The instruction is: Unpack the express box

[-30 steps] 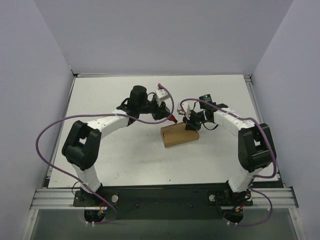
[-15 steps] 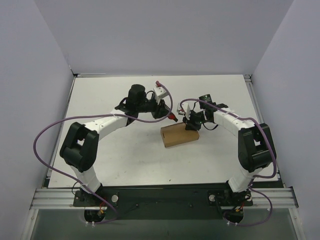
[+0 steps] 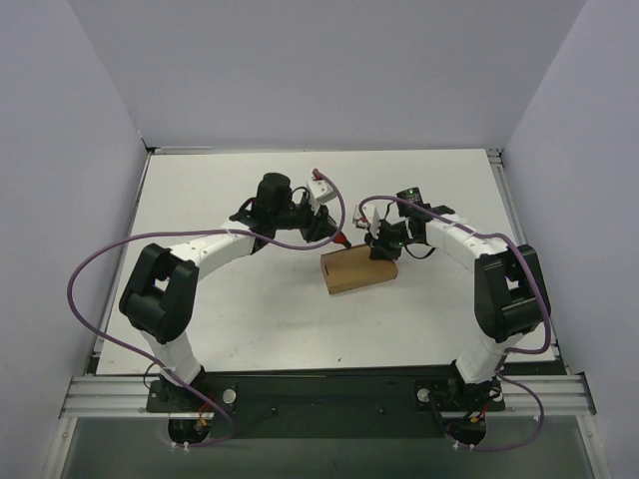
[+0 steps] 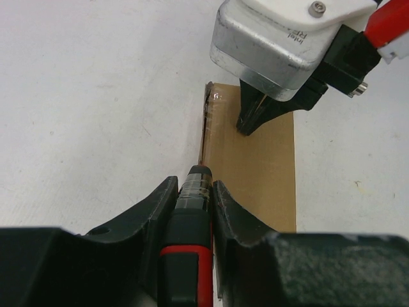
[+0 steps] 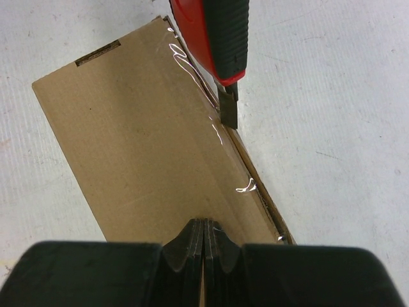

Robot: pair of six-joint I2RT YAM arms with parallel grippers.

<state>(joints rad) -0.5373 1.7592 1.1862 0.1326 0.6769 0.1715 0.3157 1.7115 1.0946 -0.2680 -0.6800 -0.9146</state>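
The express box [image 3: 357, 268] is a flat brown cardboard box lying closed on the white table [image 3: 220, 299], with clear tape along its far edge. My left gripper [image 3: 337, 236] is shut on a red-and-black utility knife [image 4: 189, 236]. The knife's blade tip [image 5: 229, 112] rests at the box's taped edge [image 5: 211, 109]. My right gripper [image 3: 382, 249] is shut with nothing between its fingers, and its tips press down on the box top [image 5: 153, 160] near the right end. In the left wrist view the box [image 4: 262, 160] lies ahead with the right gripper [image 4: 248, 125] on it.
Grey walls enclose the table on the left, back and right. Purple cables [image 3: 90, 269] loop off both arms. A black rail [image 3: 319, 389] with the arm bases runs along the near edge.
The left arm has shifted slightly, and the knife tip is still at the box's far edge. The right gripper and the box have not moved.
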